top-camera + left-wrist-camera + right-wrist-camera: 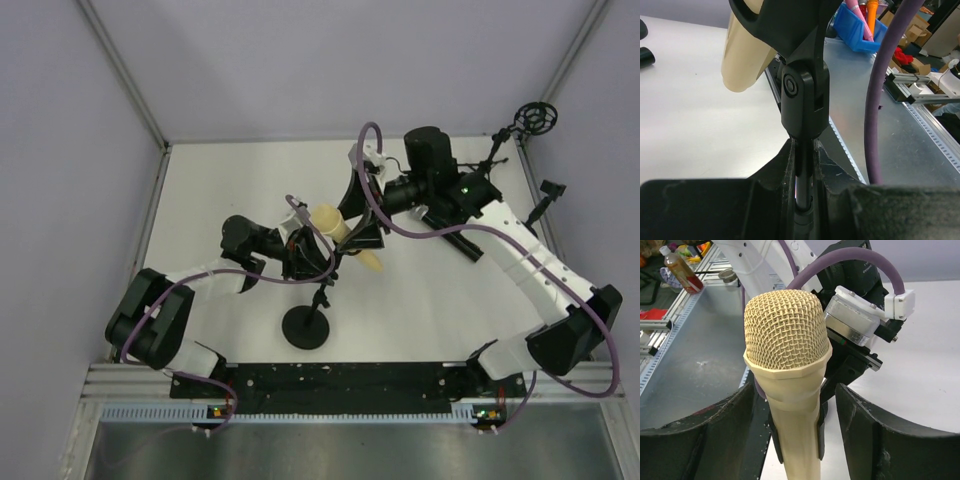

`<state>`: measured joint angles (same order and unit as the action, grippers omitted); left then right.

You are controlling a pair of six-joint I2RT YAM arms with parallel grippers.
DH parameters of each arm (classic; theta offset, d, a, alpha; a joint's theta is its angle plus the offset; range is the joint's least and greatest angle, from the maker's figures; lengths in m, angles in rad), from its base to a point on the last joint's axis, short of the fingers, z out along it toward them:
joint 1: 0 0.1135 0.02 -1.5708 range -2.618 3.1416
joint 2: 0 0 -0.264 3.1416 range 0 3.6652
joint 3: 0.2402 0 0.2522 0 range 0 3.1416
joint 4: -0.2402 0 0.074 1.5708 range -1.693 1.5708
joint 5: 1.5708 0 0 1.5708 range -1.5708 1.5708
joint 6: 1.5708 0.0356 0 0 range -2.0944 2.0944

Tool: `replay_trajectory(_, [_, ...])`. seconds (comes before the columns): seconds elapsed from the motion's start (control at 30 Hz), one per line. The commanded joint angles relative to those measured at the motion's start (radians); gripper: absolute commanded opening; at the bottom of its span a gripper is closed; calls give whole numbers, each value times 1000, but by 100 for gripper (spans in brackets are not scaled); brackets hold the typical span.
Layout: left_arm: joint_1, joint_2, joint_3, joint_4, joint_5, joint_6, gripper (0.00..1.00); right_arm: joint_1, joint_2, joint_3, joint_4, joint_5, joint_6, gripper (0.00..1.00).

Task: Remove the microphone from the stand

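Observation:
A cream microphone [340, 228] sits tilted in the black clip of a stand with a round black base [307, 328]. My left gripper [305, 262] is shut on the stand's thin pole [804, 170] just below the clip joint [802, 95]; the microphone's handle end [742, 55] shows above. My right gripper [362, 225] is open, with its fingers [865, 420] on either side of the microphone body [787, 365] below the mesh head. There is a gap on the right side. The clip [819, 430] still wraps the microphone's handle.
A second stand with a round black mount [537, 118] stands at the back right corner, with a black part [552, 188] beside it. Enclosure walls bound the white table. A blue bin [857, 30] and a bottle [682, 272] lie off the table.

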<state>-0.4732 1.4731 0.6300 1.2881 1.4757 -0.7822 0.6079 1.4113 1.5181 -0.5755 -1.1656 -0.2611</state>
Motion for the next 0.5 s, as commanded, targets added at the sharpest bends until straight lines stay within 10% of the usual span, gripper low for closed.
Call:
replay_trajectory(0.0, [-2,-30,31,103,-31,20,0,21,21,27,45,-19,17,60])
replay_trajectory(0.47, [-2,-82,31,-213,-31,242,0,21,15,45,40,-29,-7,30])
